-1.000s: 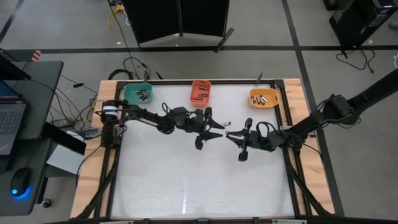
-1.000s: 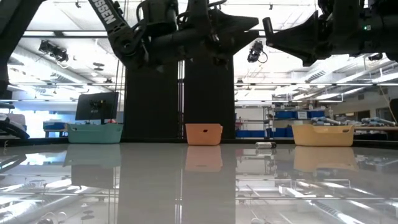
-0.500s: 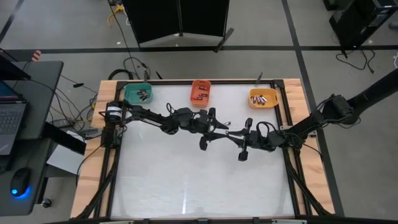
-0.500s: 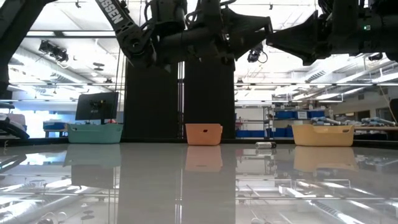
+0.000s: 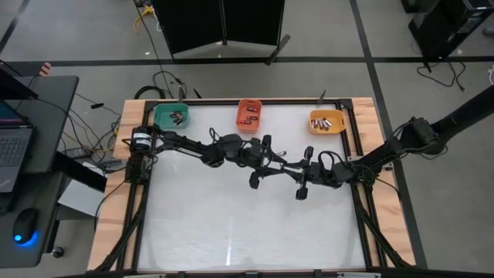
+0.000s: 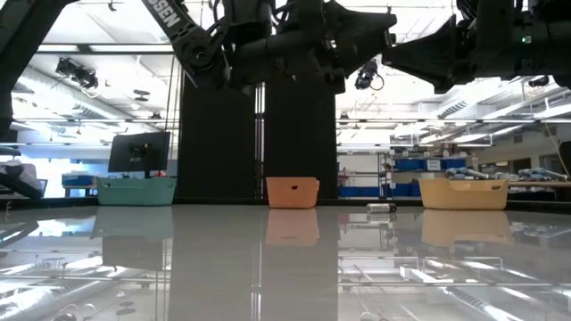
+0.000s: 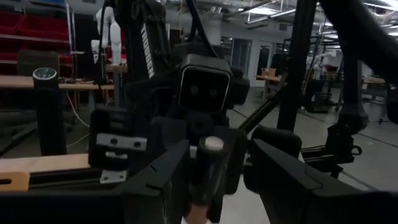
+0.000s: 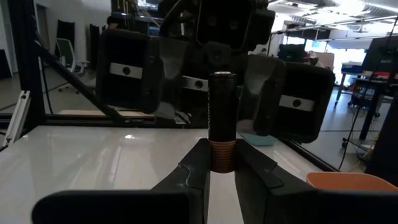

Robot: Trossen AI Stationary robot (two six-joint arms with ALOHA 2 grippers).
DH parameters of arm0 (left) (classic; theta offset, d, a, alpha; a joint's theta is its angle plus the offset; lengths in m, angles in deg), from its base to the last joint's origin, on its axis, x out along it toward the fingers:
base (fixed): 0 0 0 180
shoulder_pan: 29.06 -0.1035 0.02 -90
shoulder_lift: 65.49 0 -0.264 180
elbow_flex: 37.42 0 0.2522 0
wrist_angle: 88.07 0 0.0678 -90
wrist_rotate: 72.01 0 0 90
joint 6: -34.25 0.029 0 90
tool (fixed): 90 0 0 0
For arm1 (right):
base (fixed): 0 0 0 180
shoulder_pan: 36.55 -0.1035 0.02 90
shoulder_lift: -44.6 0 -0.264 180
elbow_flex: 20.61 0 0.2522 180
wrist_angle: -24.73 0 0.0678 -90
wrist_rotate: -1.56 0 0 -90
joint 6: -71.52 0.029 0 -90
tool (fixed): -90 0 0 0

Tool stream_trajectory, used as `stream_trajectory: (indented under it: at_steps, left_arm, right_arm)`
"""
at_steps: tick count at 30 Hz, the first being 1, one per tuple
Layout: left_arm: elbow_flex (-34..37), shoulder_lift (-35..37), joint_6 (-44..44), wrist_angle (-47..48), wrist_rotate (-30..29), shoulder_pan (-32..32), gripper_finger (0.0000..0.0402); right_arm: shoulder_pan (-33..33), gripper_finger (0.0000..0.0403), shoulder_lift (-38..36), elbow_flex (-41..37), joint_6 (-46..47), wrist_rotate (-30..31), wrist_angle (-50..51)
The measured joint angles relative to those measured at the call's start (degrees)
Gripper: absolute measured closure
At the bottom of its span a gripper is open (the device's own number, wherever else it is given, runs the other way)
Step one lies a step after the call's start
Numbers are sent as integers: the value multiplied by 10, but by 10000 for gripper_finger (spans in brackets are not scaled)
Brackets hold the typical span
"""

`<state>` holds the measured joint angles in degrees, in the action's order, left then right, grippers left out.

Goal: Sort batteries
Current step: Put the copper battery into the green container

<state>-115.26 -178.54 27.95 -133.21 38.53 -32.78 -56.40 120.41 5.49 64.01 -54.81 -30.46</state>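
Battery point(image 8: 222, 118): clamped by its copper-banded lower end in the right end effector point(image 8: 222, 163), above the middle of the desk point(image 5: 231, 224), clear of the surface. Long axis close to vertical, across the line joining the two arms. Silvery cap up, copper band down. In the left wrist view, seen leaning slightly.

Left end effector point(image 7: 217, 155): open, level with the battery and facing the right one head-on. One finger to each side of the battery body, which sits nearer one finger than the other. No contact visible on either side.

Judged step: hand-over from right to left. Both end effectors at the battery, so reach is no issue. Deciding relation: closing line of the left fingers across the battery's long axis, above the right fingers' hold. Close left on the bare upper body first, then release right. Risk: uneven gaps may push the battery sideways on closing.

Loose battery point(image 6: 381, 207): lying on its side on the desk towards the far edge, between the orange bin point(image 5: 248, 113) and the yellow bin point(image 5: 326, 121).

Teal bin point(image 5: 171, 116): far left corner.
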Motion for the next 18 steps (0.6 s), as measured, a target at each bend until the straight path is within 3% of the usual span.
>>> stream_trajectory:
  at_steps: [7,18]
  left_arm:
    - [-9,0,1,24,6,0,238]
    - [-9,0,6,10,6,0,331]
  right_arm:
    - [0,343,0,0,-2,0,0]
    - [0,343,0,0,2,-1,-1]
